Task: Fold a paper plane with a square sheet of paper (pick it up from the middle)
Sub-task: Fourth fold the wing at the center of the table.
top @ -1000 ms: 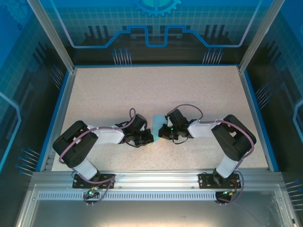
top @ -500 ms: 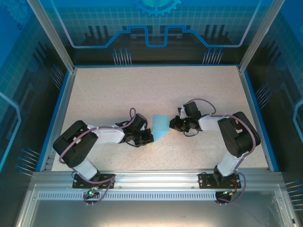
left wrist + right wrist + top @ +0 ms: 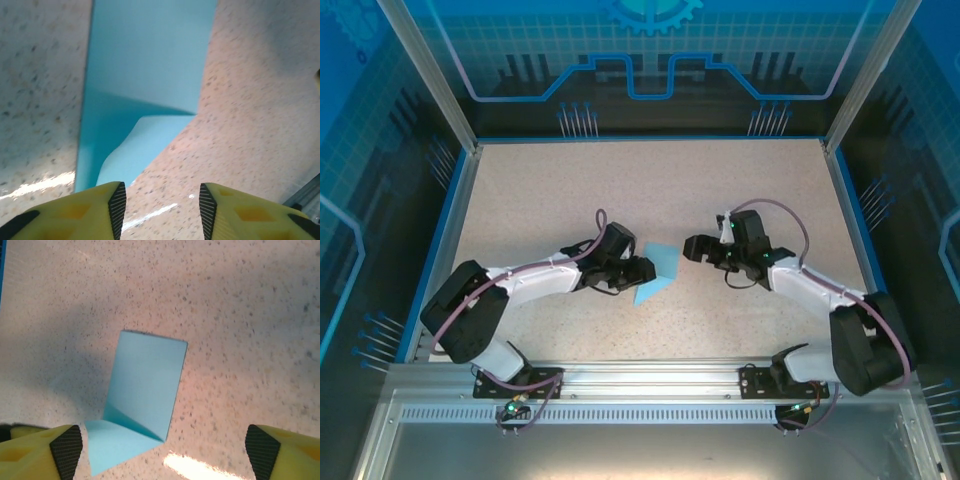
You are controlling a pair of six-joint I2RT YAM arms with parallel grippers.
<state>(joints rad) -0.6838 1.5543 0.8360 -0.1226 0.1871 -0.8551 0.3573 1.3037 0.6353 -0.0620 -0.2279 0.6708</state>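
Light-blue sheet of paper (image 3: 660, 266), folded, lies on speckled table (image 3: 570, 180) between the two arms. Left gripper (image 3: 641, 270) just beside its left edge. Right gripper (image 3: 690, 247) near its right side, apart from it.

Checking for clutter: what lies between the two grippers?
The folded light-blue paper, on the table between left gripper and right gripper, seen in the top view.

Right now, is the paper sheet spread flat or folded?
Folded, not spread. The square sheet of paper shows a crease near one end, and the flap beyond it bends away from the main panel.
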